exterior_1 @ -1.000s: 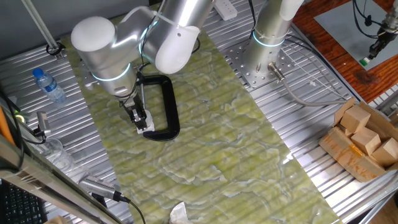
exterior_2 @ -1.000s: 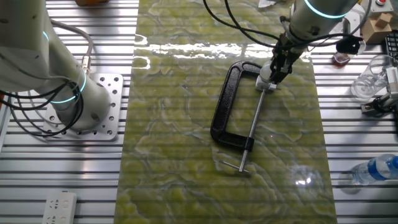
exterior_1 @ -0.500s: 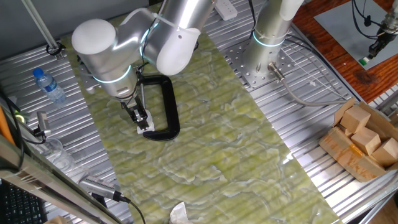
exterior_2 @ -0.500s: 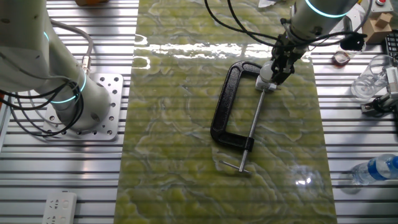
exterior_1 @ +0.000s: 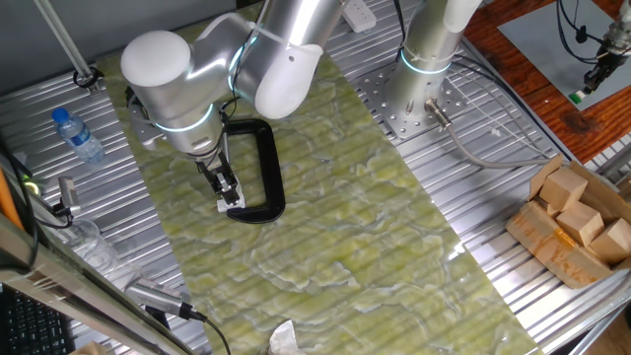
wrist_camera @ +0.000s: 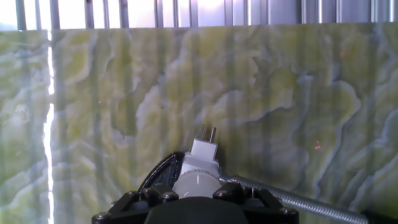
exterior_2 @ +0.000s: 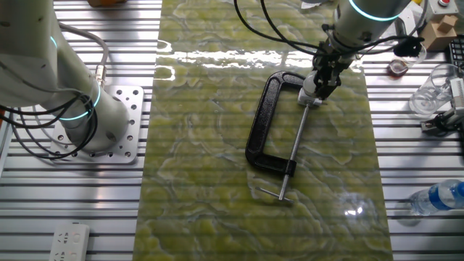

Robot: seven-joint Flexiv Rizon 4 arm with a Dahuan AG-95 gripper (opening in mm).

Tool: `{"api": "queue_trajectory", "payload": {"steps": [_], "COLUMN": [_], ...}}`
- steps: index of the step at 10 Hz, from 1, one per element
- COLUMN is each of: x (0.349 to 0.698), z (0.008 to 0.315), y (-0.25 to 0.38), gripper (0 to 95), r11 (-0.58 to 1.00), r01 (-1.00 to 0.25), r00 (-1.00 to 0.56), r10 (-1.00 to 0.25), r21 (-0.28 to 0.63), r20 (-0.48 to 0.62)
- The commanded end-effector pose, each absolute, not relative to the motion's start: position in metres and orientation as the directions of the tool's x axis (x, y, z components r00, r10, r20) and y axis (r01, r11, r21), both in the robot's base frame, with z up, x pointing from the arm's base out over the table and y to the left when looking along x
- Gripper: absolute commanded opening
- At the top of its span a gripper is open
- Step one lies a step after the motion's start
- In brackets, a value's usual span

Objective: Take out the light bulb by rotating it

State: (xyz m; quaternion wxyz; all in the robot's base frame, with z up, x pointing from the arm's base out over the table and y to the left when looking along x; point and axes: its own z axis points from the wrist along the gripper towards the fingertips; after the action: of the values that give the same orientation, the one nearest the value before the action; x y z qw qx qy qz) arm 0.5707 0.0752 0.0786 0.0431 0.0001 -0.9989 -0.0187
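**Q:** So where's the bulb sitting right now?

**Me:** Okay, from my remote seat: the light bulb (wrist_camera: 194,185) is right at the bottom of the hand view, a little white rounded thing still seated in the white socket piece (wrist_camera: 203,152), which has two metal prongs poking out the far end. The socket is held at the jaw end of the black C-clamp (exterior_2: 264,119), which lies flat on the green marbled mat (exterior_2: 210,181). The clamp's screw rod (exterior_2: 298,142) runs away from the socket toward the handle.

**Q:** And the gripper?

**Me:** The gripper (exterior_2: 319,82) is down over the bulb, fingers closed around it from both sides as far as I can see in the hand view. In one fixed view the fingertips (exterior_1: 230,192) sit right at the white piece by the clamp. A water bottle (exterior_1: 76,134) stands off the mat on the metal table (exterior_1: 473,187).
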Motion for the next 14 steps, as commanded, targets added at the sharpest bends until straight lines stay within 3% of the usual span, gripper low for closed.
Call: {"api": "queue_trajectory", "payload": {"steps": [1, 4, 6, 9, 14], "x": [0.5697, 0.5690, 0.5690, 0.5690, 0.5690], "z": [0.0782, 0.0777, 0.0777, 0.0777, 0.0777], "y": [0.0747, 0.0741, 0.0741, 0.0741, 0.0741], "gripper": [38.0, 38.0, 0.0, 0.0, 0.0], "r11": [0.999, 0.999, 0.999, 0.994, 0.937], "r01": [-0.022, -0.033, -0.045, -0.101, -0.347], "r00": [-0.996, -0.996, -0.996, -0.992, -0.935], "r10": [-0.024, -0.035, -0.047, -0.103, -0.349], "r21": [0.027, 0.023, 0.024, 0.030, 0.044], "r20": [0.085, 0.081, 0.077, 0.075, 0.067]}}
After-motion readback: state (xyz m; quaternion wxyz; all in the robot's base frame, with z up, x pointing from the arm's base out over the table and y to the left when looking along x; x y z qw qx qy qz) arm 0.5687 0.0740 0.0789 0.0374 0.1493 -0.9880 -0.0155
